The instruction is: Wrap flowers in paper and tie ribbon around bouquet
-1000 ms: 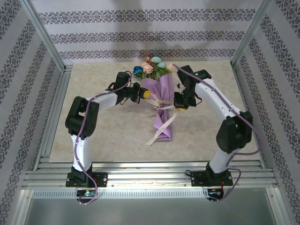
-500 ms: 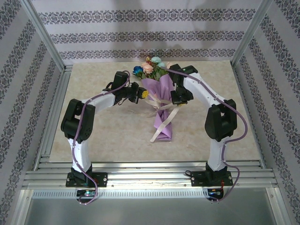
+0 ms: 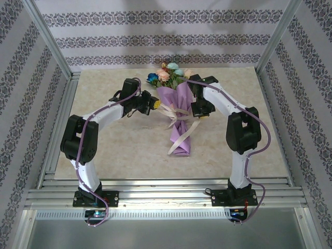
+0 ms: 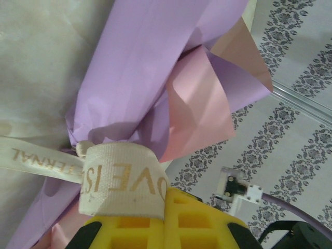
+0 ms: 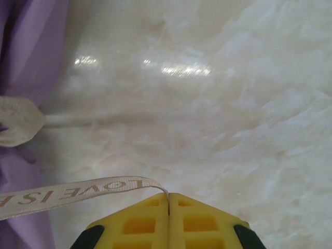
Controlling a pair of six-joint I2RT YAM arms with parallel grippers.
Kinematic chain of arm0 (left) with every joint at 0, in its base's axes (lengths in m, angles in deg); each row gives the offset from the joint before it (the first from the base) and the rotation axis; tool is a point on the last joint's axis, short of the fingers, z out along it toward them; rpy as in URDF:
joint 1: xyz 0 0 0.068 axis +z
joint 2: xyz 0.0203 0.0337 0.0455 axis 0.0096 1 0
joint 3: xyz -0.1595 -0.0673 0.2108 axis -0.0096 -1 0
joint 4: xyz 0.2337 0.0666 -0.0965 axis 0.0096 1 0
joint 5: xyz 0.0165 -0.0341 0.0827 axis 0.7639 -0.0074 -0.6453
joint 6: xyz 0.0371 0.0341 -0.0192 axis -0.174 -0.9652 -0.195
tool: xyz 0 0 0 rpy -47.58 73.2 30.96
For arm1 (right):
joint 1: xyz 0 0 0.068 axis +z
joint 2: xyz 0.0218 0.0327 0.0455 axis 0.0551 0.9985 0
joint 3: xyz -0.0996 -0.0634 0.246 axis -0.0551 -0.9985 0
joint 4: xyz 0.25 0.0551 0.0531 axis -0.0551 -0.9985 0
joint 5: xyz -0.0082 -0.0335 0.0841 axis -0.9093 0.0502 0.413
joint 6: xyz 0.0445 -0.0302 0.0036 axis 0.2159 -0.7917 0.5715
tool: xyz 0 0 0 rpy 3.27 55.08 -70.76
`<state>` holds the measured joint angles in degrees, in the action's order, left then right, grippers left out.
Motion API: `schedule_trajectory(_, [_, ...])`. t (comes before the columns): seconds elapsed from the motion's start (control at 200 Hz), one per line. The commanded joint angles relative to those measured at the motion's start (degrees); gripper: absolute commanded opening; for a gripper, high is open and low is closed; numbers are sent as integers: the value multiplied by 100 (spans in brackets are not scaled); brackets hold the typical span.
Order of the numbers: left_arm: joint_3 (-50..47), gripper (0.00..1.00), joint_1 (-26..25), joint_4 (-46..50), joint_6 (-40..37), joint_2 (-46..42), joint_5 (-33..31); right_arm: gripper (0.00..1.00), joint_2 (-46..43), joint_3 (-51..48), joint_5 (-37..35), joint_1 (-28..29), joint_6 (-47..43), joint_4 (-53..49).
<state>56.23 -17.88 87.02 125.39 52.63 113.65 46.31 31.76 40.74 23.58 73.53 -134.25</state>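
The flowers were wrapped in the paper. The ribbon, clenched by the left gripper and right gripper, was seemingly not yet knotted.

Lilac paper, pink underside — cream ribbon, gold lettering

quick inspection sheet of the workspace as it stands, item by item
surface: pale marbled table
job's things: bouquet lying flat, flowers at the far end; lilac paper cinched at the waist by cream ribbon, one tail trailing toward the near edge
clutter: nothing seen
grippers: left gripper shut on ribbon at the bouquet's left; right gripper shut on ribbon at its right
cables: purple cables run along both arms
surroundings: patterned walls, aluminium frame
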Motion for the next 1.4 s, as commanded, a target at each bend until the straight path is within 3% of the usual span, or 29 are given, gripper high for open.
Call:
schedule_trajectory(0.0, [-77,0,-81,169,-73,-171,-191,0,28,228,-596,82,-211,-124])
schedule_trajectory(0.215, [-147,0,-133,385,-146,-248,-279,0,-49,364,-756,89,-271,124])
schedule_trajectory(0.365, [-271,0,-220,363,-130,-270,-332,0,122,104,-140,68,-460,444])
schedule_trajectory(0.525, [-345,0,-311,280,-73,-253,-332,15,42,-385,919,-49,-317,815])
schedule_trajectory(0.644, [-405,0,-318,343,-68,-344,-401,34,-228,-543,912,-206,-81,782])
schedule_trajectory(0.849, [-449,0,-324,402,-95,-410,-431,43,-1272,-976,1242,-558,566,1074])
schedule_trajectory(0.904, [-458,0,-331,406,-103,-420,-423,41,-1436,-1074,1535,-629,943,1158])
schedule_trajectory(0.999, [-473,0,-327,371,-95,-421,-425,28,-1469,-1362,2338,-659,2196,1578])
schedule_trajectory(1.054, [-485,0,-328,358,-71,-414,-424,27,-1394,-1530,2671,-585,3074,1873])
schedule_trajectory(1.299, [-450,0,-346,275,-25,-358,-389,35,-1325,-2230,3113,-247,6314,3758])
schedule_trajectory(1.394, [-466,0,-345,236,-16,-358,-398,37,-1264,-2428,3138,-215,7087,4260])
